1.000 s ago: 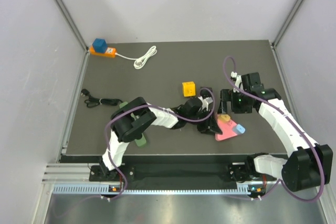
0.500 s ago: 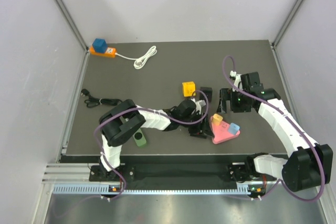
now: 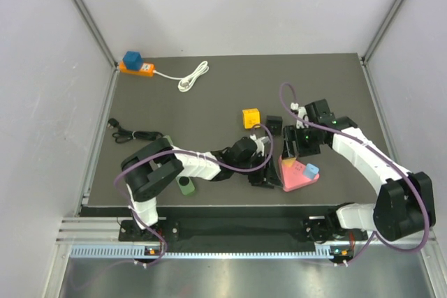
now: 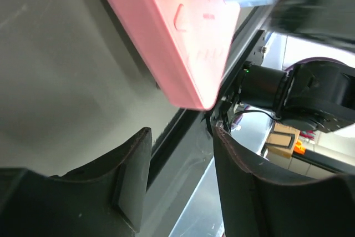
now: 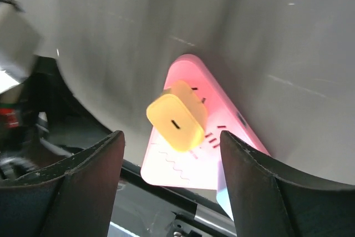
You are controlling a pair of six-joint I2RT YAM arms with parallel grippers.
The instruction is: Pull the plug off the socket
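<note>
A pink triangular socket [image 3: 295, 177] lies on the dark table, with a blue plug [image 3: 311, 169] in it. A yellow plug [image 5: 176, 115] stands in the socket [image 5: 208, 162] and shows in the right wrist view. My right gripper [image 5: 172, 141] is open, hovering over the yellow plug with a finger on either side, not touching it. In the top view the right gripper [image 3: 294, 146] partly hides the yellow plug. My left gripper [image 3: 264, 174] is open and empty at the socket's left edge. The socket's corner [image 4: 183, 43] sits just beyond the left gripper [image 4: 180, 162].
A yellow cube [image 3: 251, 117] and a black block [image 3: 274, 123] lie just behind the socket. A green piece [image 3: 186, 185] lies by the left arm. A black cable [image 3: 133, 134] is at the left. An orange power strip [image 3: 136, 68] and a white cable [image 3: 193, 76] lie far back left.
My right gripper has moved left and nearer, over the socket and its yellow plug. My left gripper has drawn back to the socket's left edge, and the socket has turned a little.
</note>
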